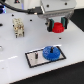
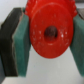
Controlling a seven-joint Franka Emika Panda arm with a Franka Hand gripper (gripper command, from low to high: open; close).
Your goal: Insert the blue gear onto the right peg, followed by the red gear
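The blue gear [image 1: 51,52] sits on the grey black-bordered plate [image 1: 33,58], on the side toward the exterior view's right, covering the right peg. The twin pin [image 1: 38,54] stands bare beside it. My gripper [image 1: 58,27] hovers above and behind the plate, shut on the red gear [image 1: 59,27]. In the wrist view the red gear [image 2: 51,31] fills the frame, dark centre hole facing the camera, clamped between the teal finger pads [image 2: 21,42].
A white and tan block fixture [image 1: 18,27] stands toward the exterior view's left. A small black piece [image 1: 2,9] lies at the far left edge. Black cables [image 1: 20,9] run along the back of the white table.
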